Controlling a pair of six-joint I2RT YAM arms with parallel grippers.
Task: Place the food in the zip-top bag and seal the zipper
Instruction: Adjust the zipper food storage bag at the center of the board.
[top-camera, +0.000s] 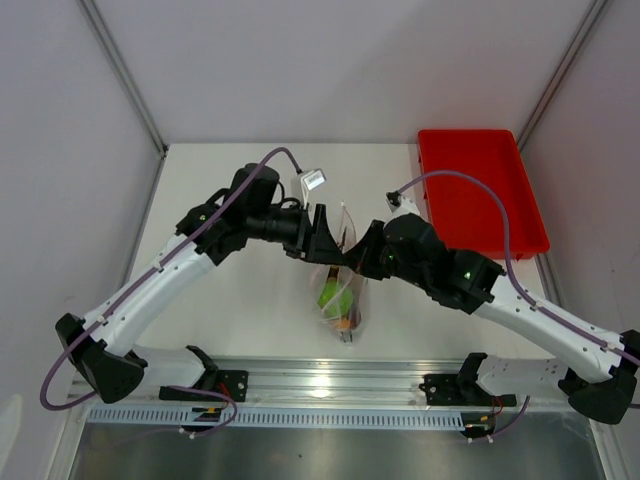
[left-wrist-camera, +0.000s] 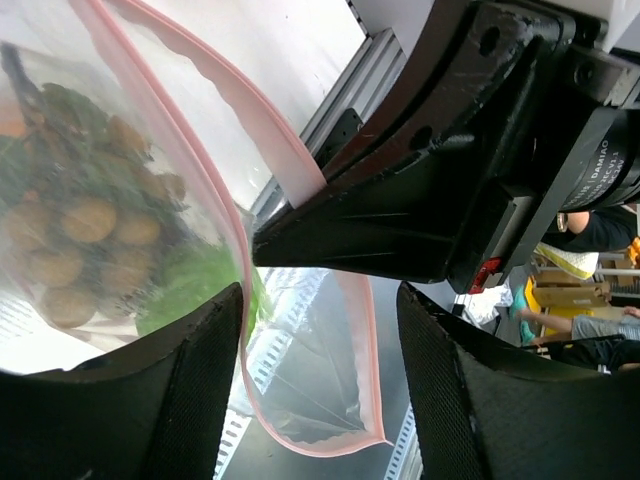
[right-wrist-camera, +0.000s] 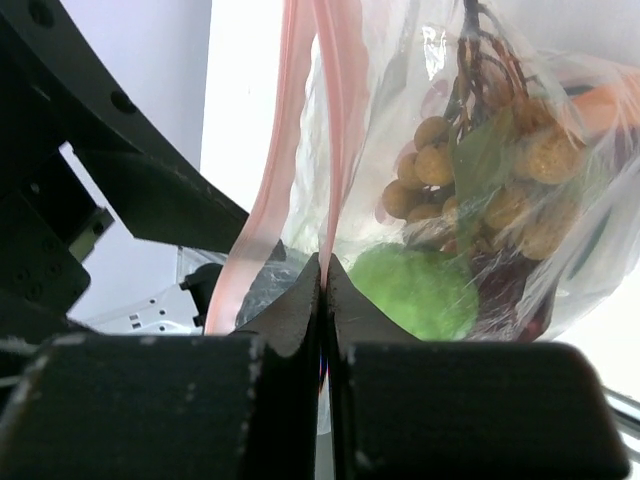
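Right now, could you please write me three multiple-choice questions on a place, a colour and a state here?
1. Where is the red tray? A) far right B) between the arms C) near left
2. What colour is the bag's mouth strip? A) blue B) pink C) black
3. How are the right jaws? A) wide open B) shut on the strip C) gripping the tray
1A, it lies beyond the right arm; 2B, it shows pale pink; 3B, they pinch it without a gap.
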